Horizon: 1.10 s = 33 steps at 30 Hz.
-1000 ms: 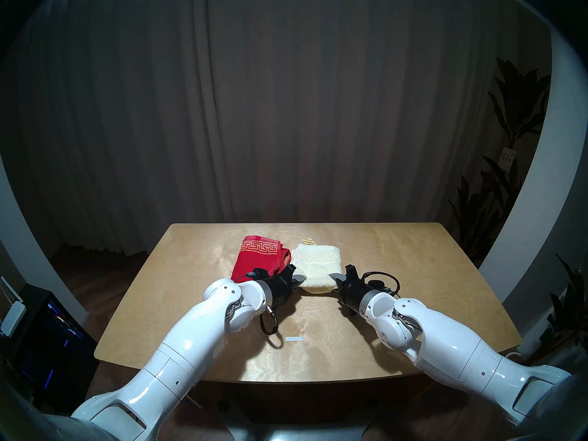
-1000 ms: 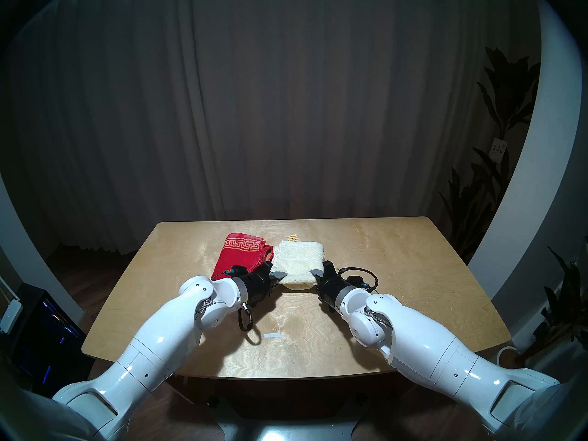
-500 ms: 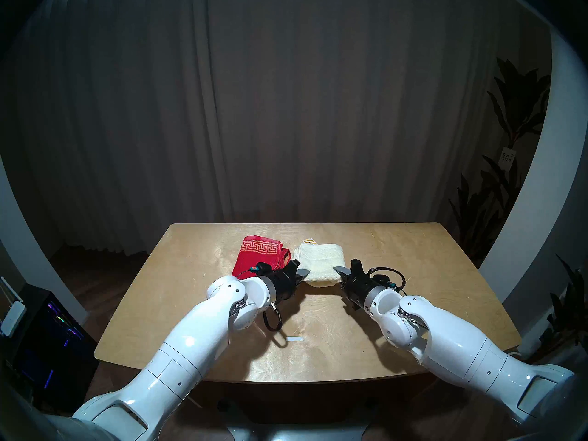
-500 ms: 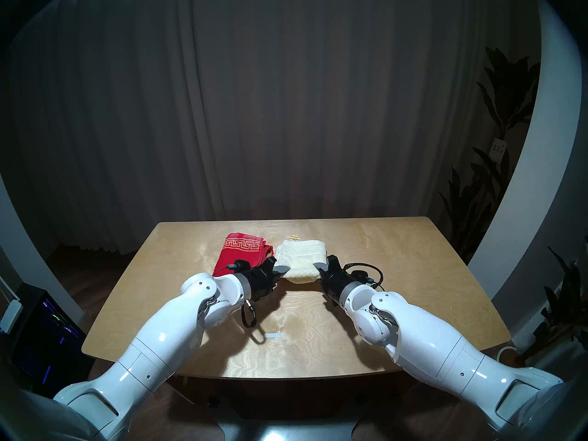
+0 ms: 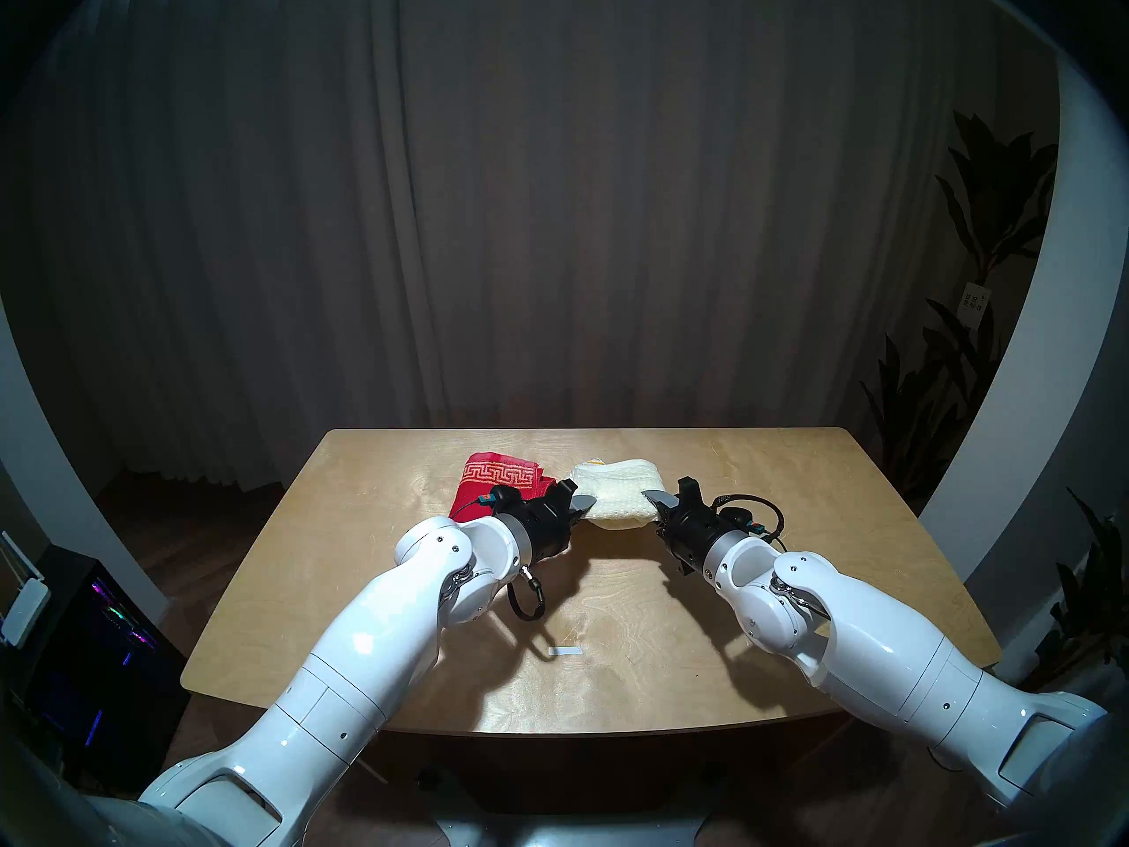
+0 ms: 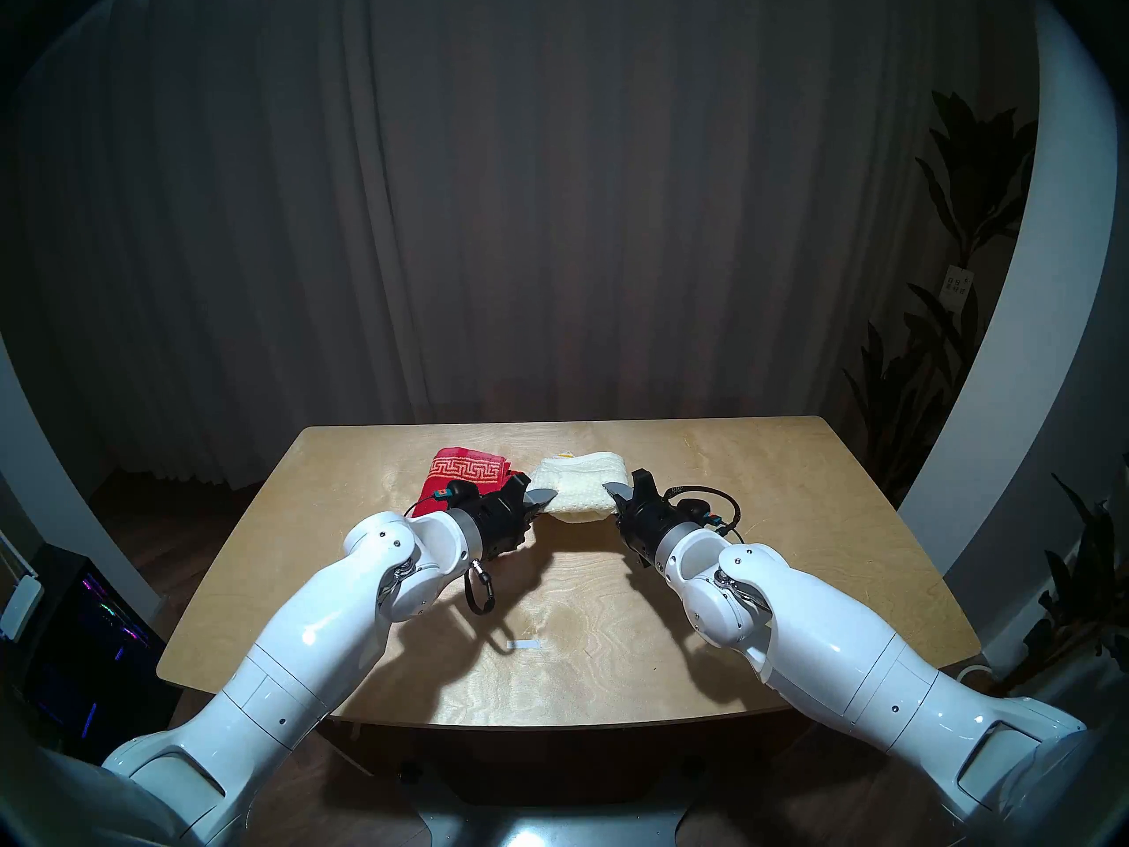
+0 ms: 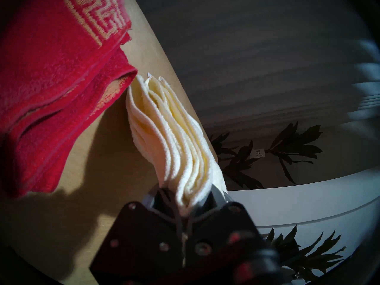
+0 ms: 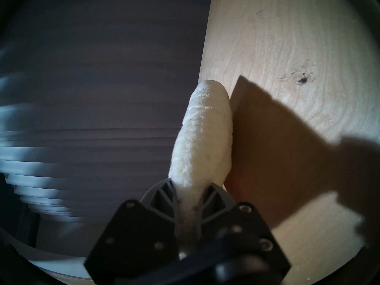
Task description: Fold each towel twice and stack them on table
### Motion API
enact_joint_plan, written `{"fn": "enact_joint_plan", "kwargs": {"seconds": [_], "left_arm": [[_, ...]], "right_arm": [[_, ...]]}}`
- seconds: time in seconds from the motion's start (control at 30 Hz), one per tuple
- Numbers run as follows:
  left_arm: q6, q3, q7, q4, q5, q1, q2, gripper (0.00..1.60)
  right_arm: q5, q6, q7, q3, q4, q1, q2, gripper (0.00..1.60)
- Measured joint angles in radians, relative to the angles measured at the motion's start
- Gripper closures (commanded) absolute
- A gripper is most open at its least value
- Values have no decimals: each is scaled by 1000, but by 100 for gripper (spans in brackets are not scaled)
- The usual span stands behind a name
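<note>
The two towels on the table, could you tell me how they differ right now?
The red towel lies flat on the table; the cream towel is pinched between the left gripper and right gripper. The red towel shows a gold key border; the cream towel is dotted. Both are folded.

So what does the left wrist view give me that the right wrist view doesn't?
Only the left wrist view shows the red towel lying folded on the table, and the cream towel from its open side, with the stacked layers fanned out above the left pincer. Only the right wrist view shows that towel's rounded fold edge, clamped in the right pincer, plus a dark knot in the wood. Both show a pincer shut on the cream towel, with the tabletop beside it.
</note>
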Motion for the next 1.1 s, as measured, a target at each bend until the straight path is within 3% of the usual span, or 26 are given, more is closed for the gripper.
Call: {"fn": "enact_joint_plan", "kwargs": {"seconds": [1.1], "left_arm": [[-29, -83, -42, -148, 36, 2, 64, 160]], "right_arm": [[-4, -12, -4, 31, -98, 75, -44, 160]]}}
